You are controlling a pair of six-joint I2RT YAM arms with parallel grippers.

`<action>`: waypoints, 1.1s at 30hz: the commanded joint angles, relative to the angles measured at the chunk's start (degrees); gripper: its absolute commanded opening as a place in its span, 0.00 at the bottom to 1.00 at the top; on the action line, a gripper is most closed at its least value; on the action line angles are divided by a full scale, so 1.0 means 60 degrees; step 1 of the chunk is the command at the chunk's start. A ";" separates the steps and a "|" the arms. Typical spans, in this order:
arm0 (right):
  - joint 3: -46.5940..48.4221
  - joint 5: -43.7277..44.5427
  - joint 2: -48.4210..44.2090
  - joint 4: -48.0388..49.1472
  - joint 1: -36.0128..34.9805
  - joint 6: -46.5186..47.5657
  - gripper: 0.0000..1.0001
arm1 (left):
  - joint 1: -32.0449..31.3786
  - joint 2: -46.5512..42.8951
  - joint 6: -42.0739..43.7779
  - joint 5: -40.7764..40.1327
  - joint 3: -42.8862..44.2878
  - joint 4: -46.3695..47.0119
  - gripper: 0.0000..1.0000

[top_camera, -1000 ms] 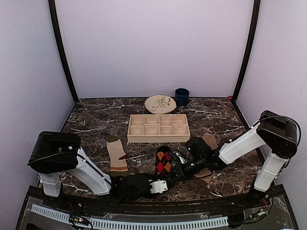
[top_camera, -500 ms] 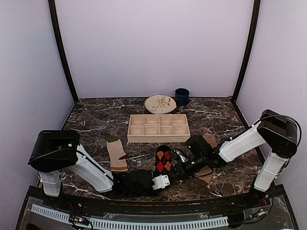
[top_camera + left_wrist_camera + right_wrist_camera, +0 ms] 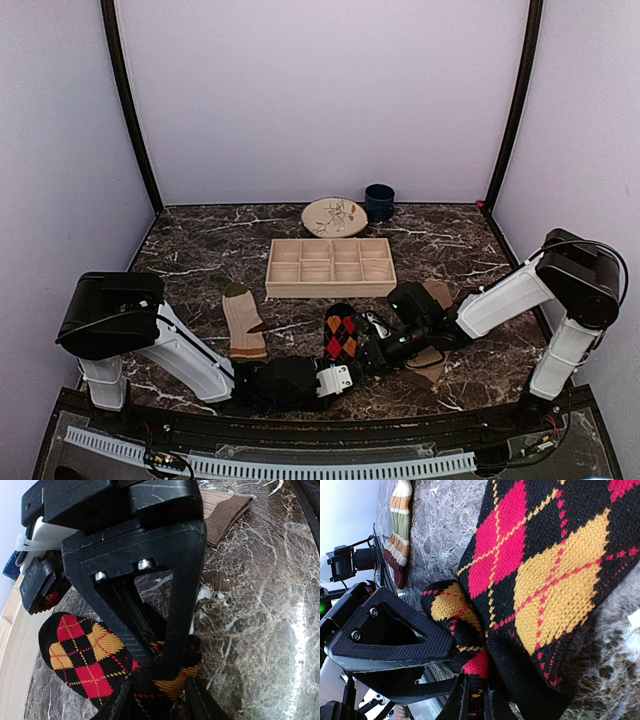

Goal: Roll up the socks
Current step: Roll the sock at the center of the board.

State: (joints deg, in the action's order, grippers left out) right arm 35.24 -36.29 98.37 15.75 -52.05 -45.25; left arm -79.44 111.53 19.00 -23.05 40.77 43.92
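The black argyle sock [image 3: 341, 336] lies near the table's front middle, its lower end bunched into a fold [image 3: 172, 682]. My left gripper [image 3: 340, 379] [image 3: 160, 702] comes in from below and is part open around that bunched end. My right gripper [image 3: 363, 351] [image 3: 476, 702] comes in from the right and pinches the same fold [image 3: 470, 630]; its black fingers [image 3: 150, 575] fill the left wrist view. The striped sock [image 3: 243, 322] [image 3: 400, 520] lies flat to the left. The tan ribbed sock [image 3: 437, 294] [image 3: 227, 512] lies partly under the right arm.
A wooden divided tray [image 3: 331, 266] sits just behind the socks. A patterned plate [image 3: 334, 216] and a dark blue mug [image 3: 379, 202] stand at the back. Both arms lie low along the table's front edge [image 3: 320, 415].
My left gripper has barely moved against the argyle sock's bunched end. The right gripper keeps its pinch and has barely moved.
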 commanded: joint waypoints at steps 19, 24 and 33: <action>0.0006 -0.0177 -0.0018 -0.0292 0.0165 0.0171 0.09 | -0.0147 0.0540 0.0252 -0.1010 0.0047 -0.3678 0.25; 0.0011 -0.0202 0.0039 -0.0269 0.0154 0.0182 0.10 | -0.0068 0.0674 0.0229 -0.0524 0.0337 -0.4041 0.17; -0.0041 -0.0134 0.0074 -0.0301 0.0155 0.0364 0.20 | 0.0139 0.0826 0.0018 0.0286 0.0874 -0.5006 0.09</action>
State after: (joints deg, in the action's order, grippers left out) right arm 35.24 -37.98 98.35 14.66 -50.48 -44.40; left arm -79.13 112.66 16.49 -22.52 44.07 39.77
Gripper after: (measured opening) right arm 0.186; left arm 0.146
